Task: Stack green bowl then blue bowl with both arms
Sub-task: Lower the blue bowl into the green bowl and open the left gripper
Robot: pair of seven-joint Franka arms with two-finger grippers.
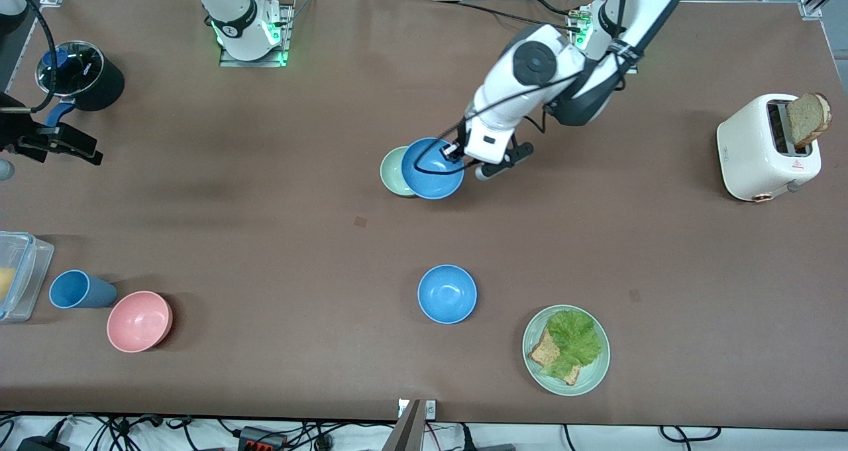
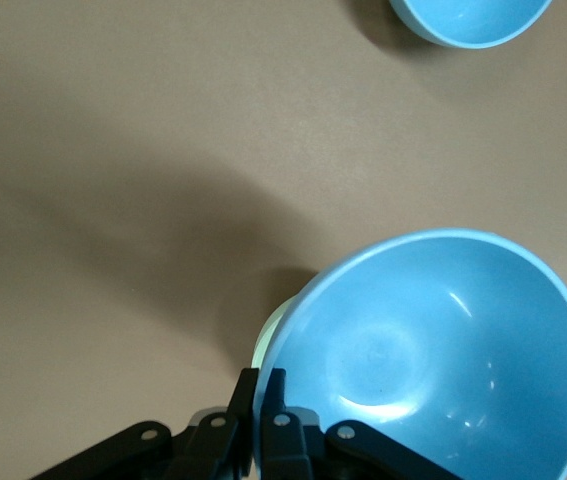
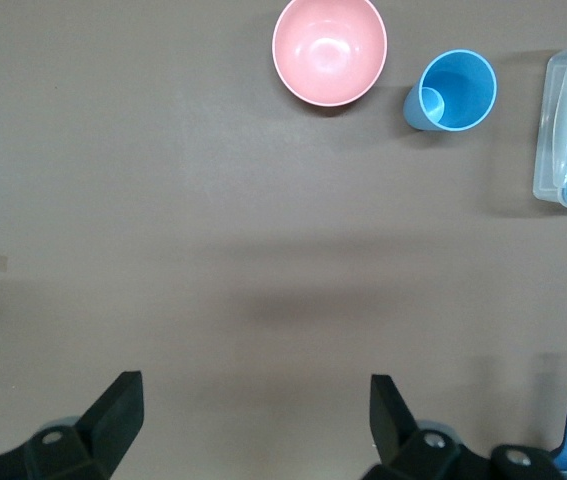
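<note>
The desk (image 1: 265, 193) was a plain matte brown. A glossy sky-blue bowl (image 1: 432, 168) covered most of a pale mint-green bowl (image 1: 392, 171), and a second blue bowl (image 1: 447, 294) matched it in shade. The pink bowl (image 1: 139, 321) was a soft salmon, the cup (image 1: 81, 289) a duller blue. A pale green plate (image 1: 596, 371) carried bright green lettuce (image 1: 578, 337) and speckled brown toast (image 1: 545, 351). The toaster (image 1: 755, 150) was cream white, and the left end effector (image 2: 257, 400) was black.

A small red warning triangle marks the white toaster (image 1: 768, 148); white lettering on the black pot's glass lid (image 1: 70, 68) is too small to read.
</note>
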